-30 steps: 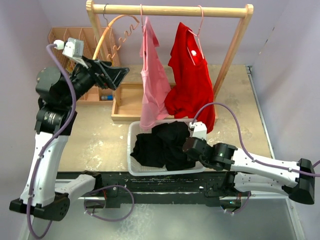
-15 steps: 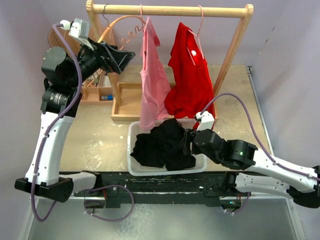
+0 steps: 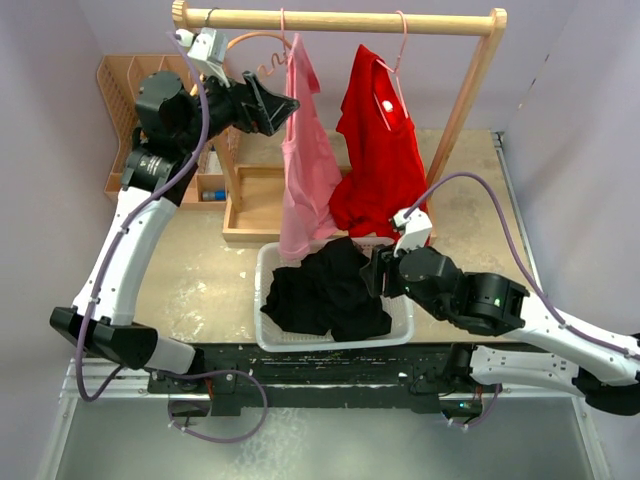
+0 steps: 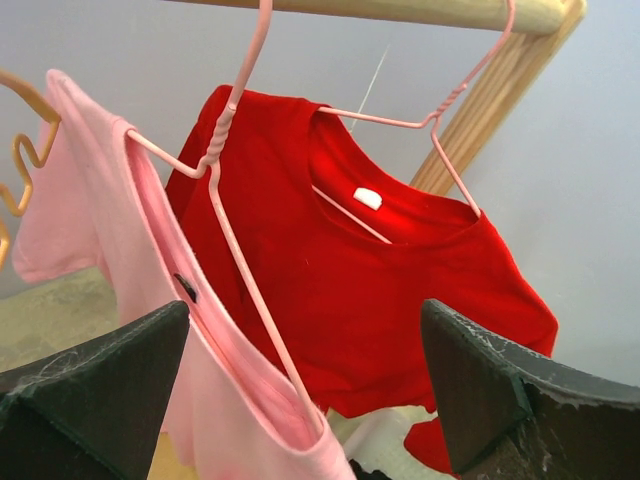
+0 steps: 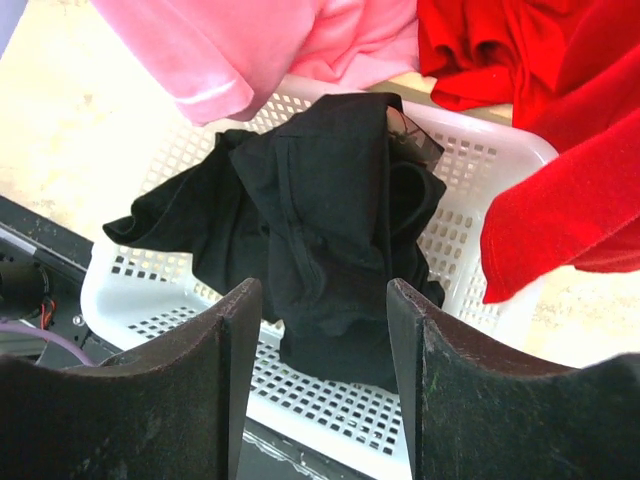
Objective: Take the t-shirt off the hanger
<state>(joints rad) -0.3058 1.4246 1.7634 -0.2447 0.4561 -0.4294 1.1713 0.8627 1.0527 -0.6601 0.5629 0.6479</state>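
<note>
A pink t-shirt (image 3: 308,160) and a red t-shirt (image 3: 380,150) hang on pink wire hangers (image 4: 235,120) from a wooden rail (image 3: 340,18). My left gripper (image 3: 278,104) is open and empty, high up just left of the pink shirt's shoulder. In the left wrist view the pink shirt (image 4: 150,300) lies between my open jaws, the red shirt (image 4: 350,290) behind it. My right gripper (image 3: 372,272) is open and empty, above the white basket (image 3: 262,270) holding black garments (image 3: 325,290). The right wrist view shows the black clothes (image 5: 320,220) beyond my jaws.
A wooden rack frame (image 3: 465,100) stands at the back of the table. A wooden tray (image 3: 250,205) and a slotted wooden organizer (image 3: 125,75) sit at back left. An empty orange hanger (image 3: 225,55) hangs at the rail's left end. Purple walls close in both sides.
My left arm has swung right and toward the back, bringing its gripper up to the pink shirt's shoulder. My right arm has lifted and pulled back from the black clothes in the basket.
</note>
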